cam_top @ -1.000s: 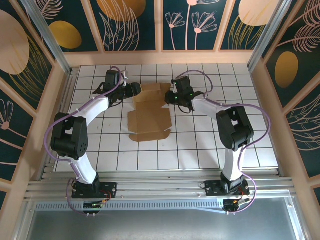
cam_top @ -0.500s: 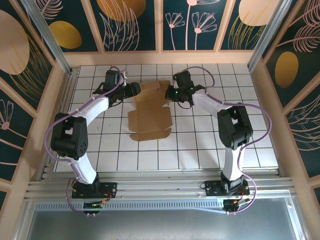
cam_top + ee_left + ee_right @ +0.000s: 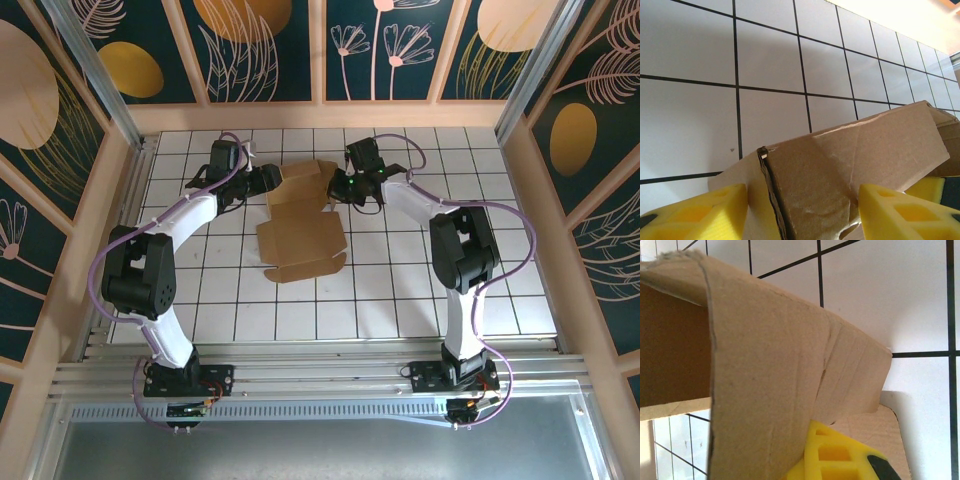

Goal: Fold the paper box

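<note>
One plain brown corrugated-cardboard paper box, a die-cut sheet only partly formed, lies near the middle of the white tiled table, between the two arms. Its near half rests flat on the tiles, with a narrow flap along the near edge. Its far end is lifted into low walls that make a shallow open tray, and the tray's inside shows bare cardboard. The left gripper sits at the far left corner of the box, touching it. From the left wrist, its two yellow fingers stand apart at the bottom of the view. A creased, raised wall of the box fills the gap between them and reaches both; whether they squeeze it or merely straddle it I cannot tell. A rough corrugated edge runs down just beside the left-hand finger. The right gripper is at the far right corner, against a flap that stands tilted up off the table. From the right wrist, that flap curves up and over one yellow finger, and a rounded tab of the sheet lies flat on the tiles just beside it. The jaws are closed together, pinching the flap.
</note>
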